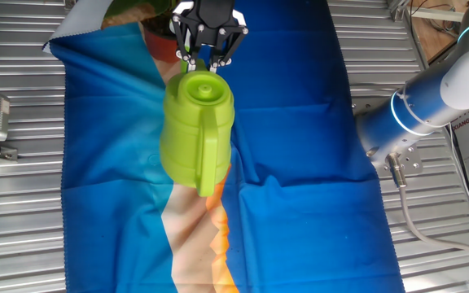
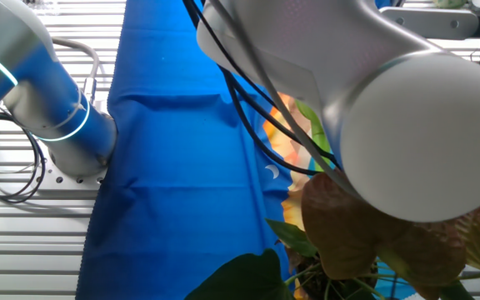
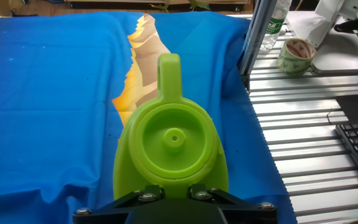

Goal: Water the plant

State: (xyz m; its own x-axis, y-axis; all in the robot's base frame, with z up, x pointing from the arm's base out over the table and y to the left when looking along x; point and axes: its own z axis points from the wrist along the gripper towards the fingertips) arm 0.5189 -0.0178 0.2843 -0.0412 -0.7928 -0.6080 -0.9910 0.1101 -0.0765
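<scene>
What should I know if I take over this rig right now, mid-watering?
Gripper: at the spout end of the watering can; fingers are closed on it, so the can is held.
Can: seems lifted over the blue cloth, handle pointing away from the gripper.
Plant: at the cloth's edge, just beyond the gripper.
Done: can brought next to the plant.
Left: probably the pour itself; no water visible yet. Then set the can down.

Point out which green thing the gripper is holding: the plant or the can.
The lime-green watering can, solid plastic with a handle, sits at the gripper; the leafy plant lies beyond it, untouched.
</scene>
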